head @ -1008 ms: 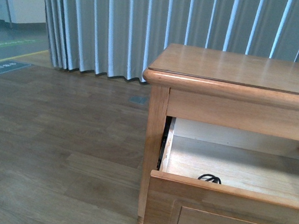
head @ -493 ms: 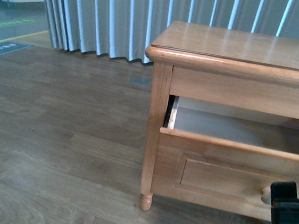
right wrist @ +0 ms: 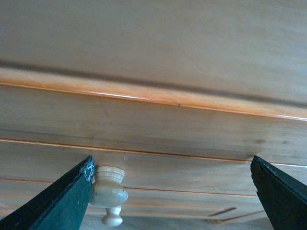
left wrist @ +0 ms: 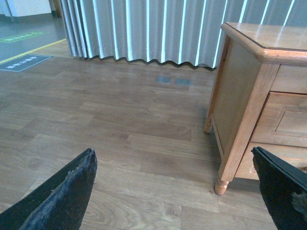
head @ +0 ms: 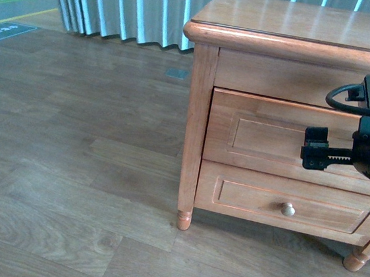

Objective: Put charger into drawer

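Observation:
The upper drawer (head: pixel 264 137) of the honey-brown cabinet is pushed in, its panel front flush with the frame. The charger is out of view. My right gripper (head: pixel 309 150) is open and empty, right in front of the drawer's front and hiding its knob there. In the right wrist view the drawer front (right wrist: pixel 158 120) fills the picture and its pale round knob (right wrist: pixel 109 189) sits just inside one finger (right wrist: pixel 57 206) of the open right gripper (right wrist: pixel 172 191). My left gripper (left wrist: pixel 175 191) is open and empty above the floor, left of the cabinet; the drawer (left wrist: pixel 288 120) shows beyond it.
The shallower lower drawer (head: pixel 251 197) with its own knob (head: pixel 288 209) is shut below. The cabinet top (head: pixel 303 22) is bare wood. The cabinet stands on turned legs (head: pixel 184 218) on a wooden floor (head: pixel 69 166). Grey curtains (head: pixel 132 7) hang behind.
The upper drawer, open with a black cable showing inside one second ago, is now shut. My right gripper has come into view in front of it. The view has tilted downward.

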You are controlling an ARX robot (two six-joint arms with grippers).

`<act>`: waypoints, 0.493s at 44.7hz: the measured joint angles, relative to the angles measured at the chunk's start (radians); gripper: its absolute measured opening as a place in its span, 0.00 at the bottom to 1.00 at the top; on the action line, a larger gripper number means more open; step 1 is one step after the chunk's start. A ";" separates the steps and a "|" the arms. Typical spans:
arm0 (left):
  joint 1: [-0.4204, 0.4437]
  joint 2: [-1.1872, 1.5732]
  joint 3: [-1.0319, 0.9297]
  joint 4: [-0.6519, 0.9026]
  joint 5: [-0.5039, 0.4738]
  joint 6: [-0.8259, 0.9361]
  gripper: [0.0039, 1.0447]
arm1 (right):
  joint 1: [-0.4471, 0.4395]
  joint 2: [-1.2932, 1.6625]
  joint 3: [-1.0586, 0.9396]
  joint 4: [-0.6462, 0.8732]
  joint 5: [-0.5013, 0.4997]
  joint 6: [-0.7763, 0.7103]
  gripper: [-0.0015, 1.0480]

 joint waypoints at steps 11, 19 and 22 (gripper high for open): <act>0.000 0.000 0.000 0.000 0.000 0.000 0.94 | 0.011 0.044 0.048 -0.010 0.042 -0.022 0.92; 0.000 0.000 0.000 0.000 0.000 0.000 0.94 | 0.012 0.033 0.035 0.001 0.032 -0.021 0.92; 0.000 0.000 0.000 0.000 0.000 0.000 0.94 | 0.011 0.001 -0.001 0.023 0.016 -0.011 0.92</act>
